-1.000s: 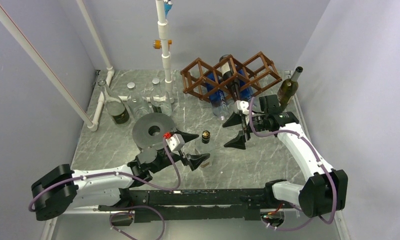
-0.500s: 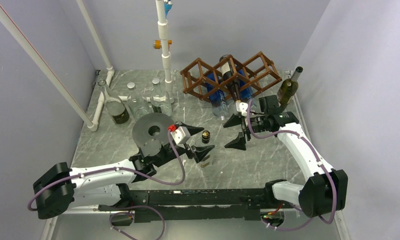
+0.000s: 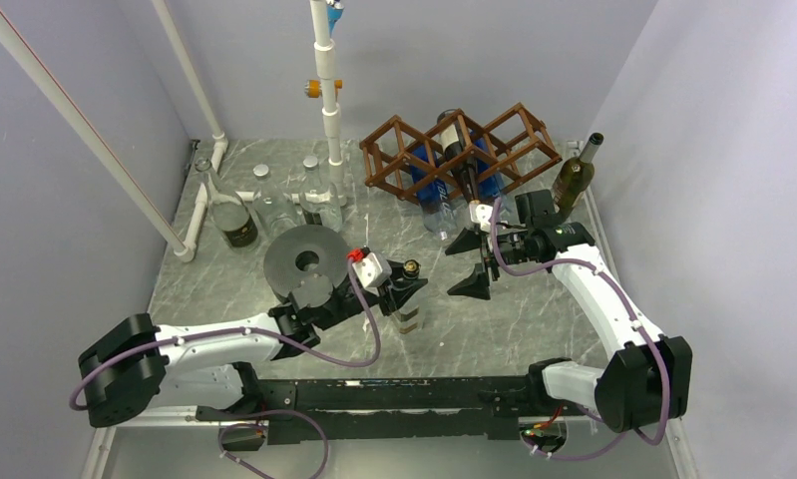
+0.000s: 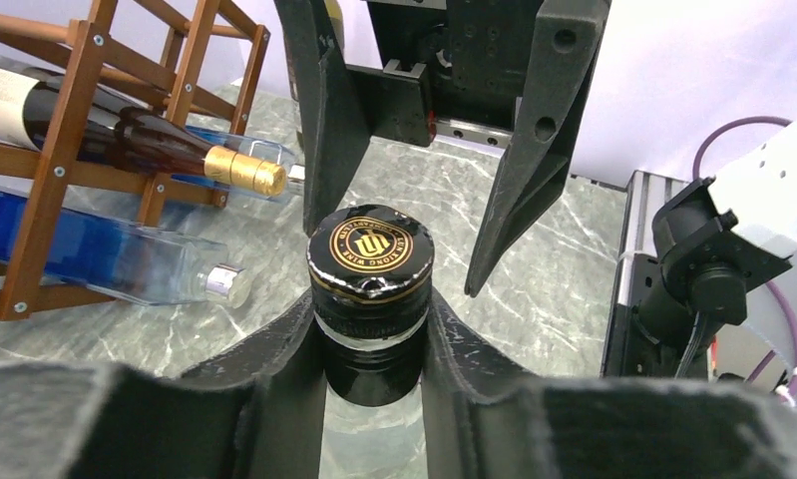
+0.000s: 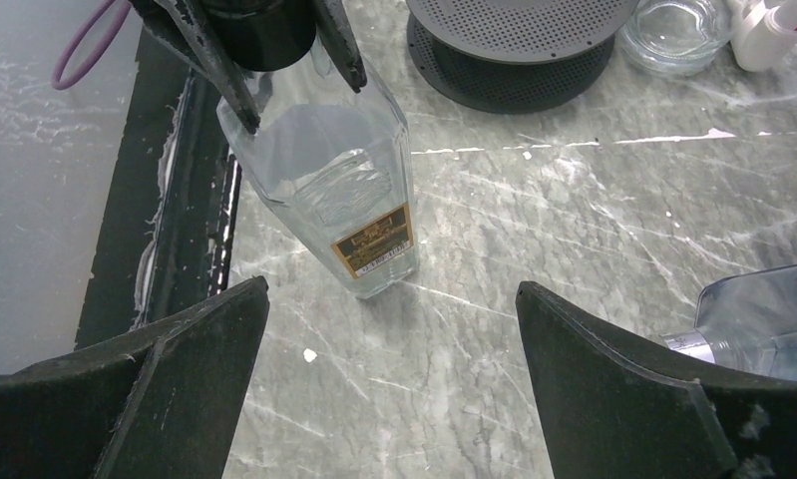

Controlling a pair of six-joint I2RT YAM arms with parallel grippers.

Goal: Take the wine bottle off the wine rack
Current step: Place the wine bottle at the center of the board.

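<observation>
The wine bottle (image 3: 461,160), dark glass with a gold foil top (image 4: 244,172), lies in the brown lattice wine rack (image 3: 394,150) at the back of the table, neck pointing toward the arms. My right gripper (image 3: 448,271) hangs open just in front of the rack, with nothing between its fingers (image 5: 613,389). My left gripper (image 3: 404,284) is shut on the neck of a clear square bottle (image 5: 334,190) with a black cap (image 4: 370,251). That bottle stands upright mid-table, between the two grippers.
A blue bottle (image 3: 434,185) lies in the rack under the wine bottle. A green bottle (image 3: 574,180) stands at the rack's right end. A grey perforated disc (image 3: 307,261), glass jars (image 3: 236,225) and white pipes (image 3: 326,90) fill the left and back.
My left gripper has moved right to the clear bottle and closed on its neck. The right arm has barely moved.
</observation>
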